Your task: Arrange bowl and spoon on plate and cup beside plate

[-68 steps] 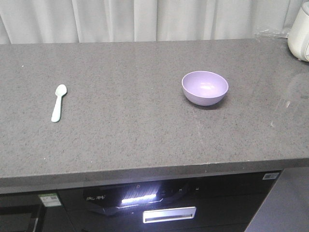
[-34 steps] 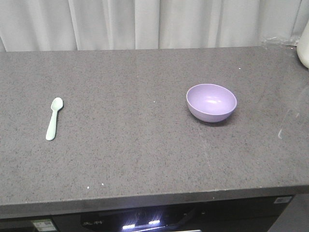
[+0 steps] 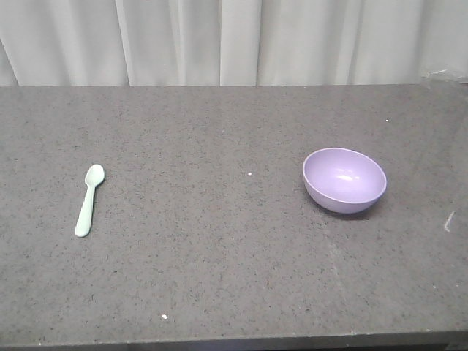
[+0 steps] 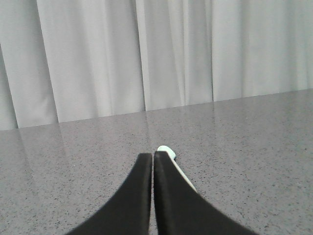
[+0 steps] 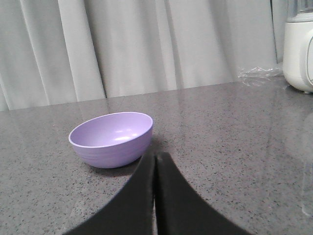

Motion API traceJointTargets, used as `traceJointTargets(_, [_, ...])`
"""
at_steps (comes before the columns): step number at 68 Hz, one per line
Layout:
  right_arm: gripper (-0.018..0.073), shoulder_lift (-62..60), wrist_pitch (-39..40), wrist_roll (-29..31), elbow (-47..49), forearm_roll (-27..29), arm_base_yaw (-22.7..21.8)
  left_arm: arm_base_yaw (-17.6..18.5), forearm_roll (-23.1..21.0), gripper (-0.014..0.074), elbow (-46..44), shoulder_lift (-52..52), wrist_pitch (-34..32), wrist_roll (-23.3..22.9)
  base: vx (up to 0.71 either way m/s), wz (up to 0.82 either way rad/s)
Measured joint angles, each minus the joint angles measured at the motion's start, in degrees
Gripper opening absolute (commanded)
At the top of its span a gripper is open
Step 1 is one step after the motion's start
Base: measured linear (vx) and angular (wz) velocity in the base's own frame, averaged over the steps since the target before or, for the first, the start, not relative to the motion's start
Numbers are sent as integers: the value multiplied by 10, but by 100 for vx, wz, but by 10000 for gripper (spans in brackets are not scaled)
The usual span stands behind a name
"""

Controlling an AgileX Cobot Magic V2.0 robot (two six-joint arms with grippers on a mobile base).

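Front view: spoon (image 3: pixel 89 199) lies on the counter (image 3: pixel 219 139) at left, bowl (image 3: pixel 344 180) upright well apart at right. Left gripper (image 4: pixel 153 155) and right gripper (image 5: pixel 156 155) both fully closed, holding nothing.

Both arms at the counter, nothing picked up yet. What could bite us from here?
1. No plate or cup shows in any view, so the placement target is unknown.
2. The spoon lies flat on the counter. The left gripper, shut and still well away from it, may shove it rather than grip it.
3. The bowl is smooth and round-walled. The right gripper, shut and still well away from it, could nudge it into sliding.
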State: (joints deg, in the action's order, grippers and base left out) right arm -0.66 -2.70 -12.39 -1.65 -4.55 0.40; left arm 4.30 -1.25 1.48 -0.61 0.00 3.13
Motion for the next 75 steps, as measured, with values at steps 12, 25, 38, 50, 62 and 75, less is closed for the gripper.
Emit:
traceJointTargets(12, [-11,0,0,0,0,0,0,0,0,-6,0,0,0,0,8,7])
traceJointTargets(25, [-11,0,0,0,0,0,0,0,0,-6,0,0,0,0,6,7])
traceJointTargets(38, [-11,0,0,0,0,0,0,0,0,-6,0,0,0,0,3,3])
traceJointTargets(50, [-10,0,0,0,0,0,0,0,0,-6,0,0,0,0,0,0])
traceJointTargets(62, [-10,0,0,0,0,0,0,0,0,-6,0,0,0,0,0,0])
traceJointTargets(75, [-10,0,0,0,0,0,0,0,0,-6,0,0,0,0,0,0])
